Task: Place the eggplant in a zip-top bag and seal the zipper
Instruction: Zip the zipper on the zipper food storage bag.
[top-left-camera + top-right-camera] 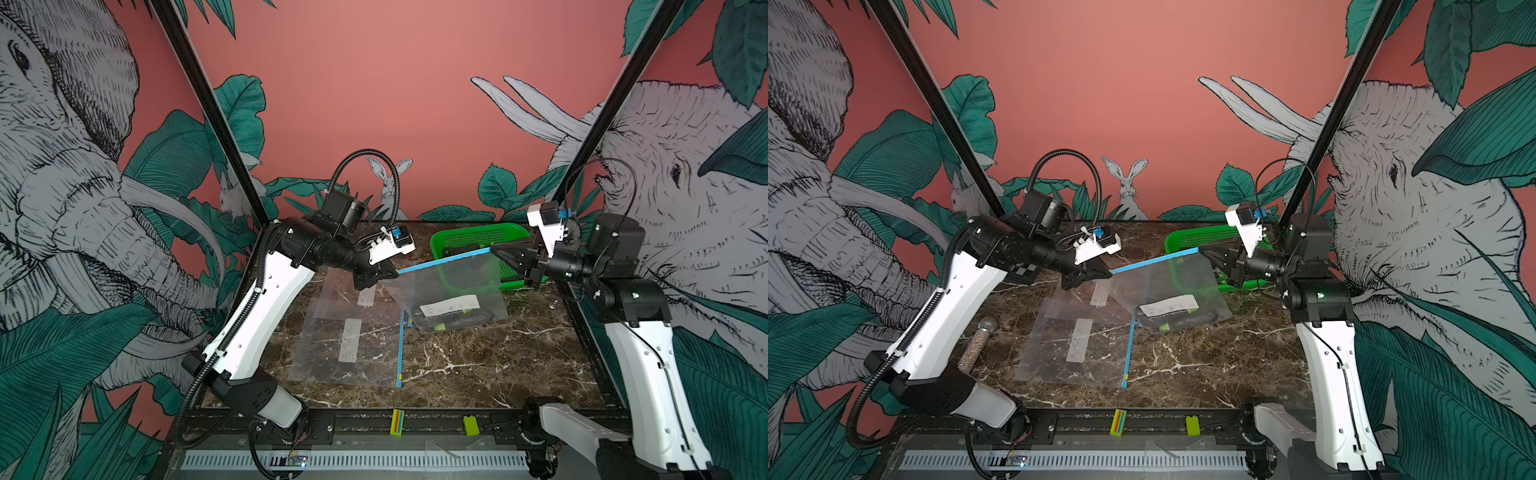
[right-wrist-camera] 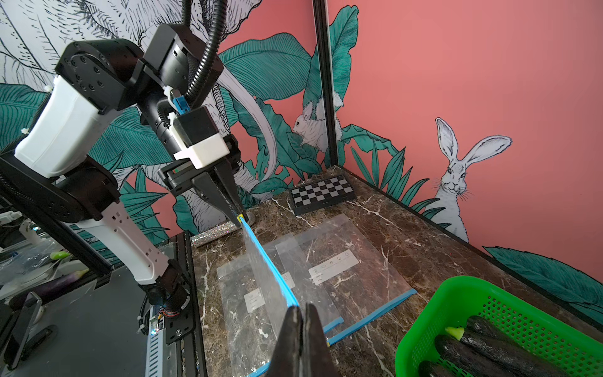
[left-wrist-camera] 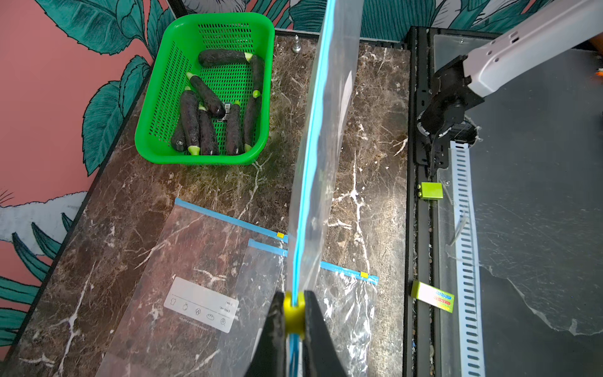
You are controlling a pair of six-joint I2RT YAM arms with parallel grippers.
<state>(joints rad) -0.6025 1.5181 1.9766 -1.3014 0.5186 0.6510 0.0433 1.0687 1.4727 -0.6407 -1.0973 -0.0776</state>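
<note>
A clear zip-top bag hangs over the marble table with its blue zipper stretched taut between my two grippers. A dark eggplant with a green tip lies in the bag's bottom, under its white label. My left gripper is shut on the yellow slider at one end of the zipper. My right gripper is shut on the other end of the zipper strip.
A green basket holding several eggplants stands at the back right, behind the hanging bag. Spare bags lie flat on the table. A glittery microphone lies at the left edge, and a checkerboard in the far left corner.
</note>
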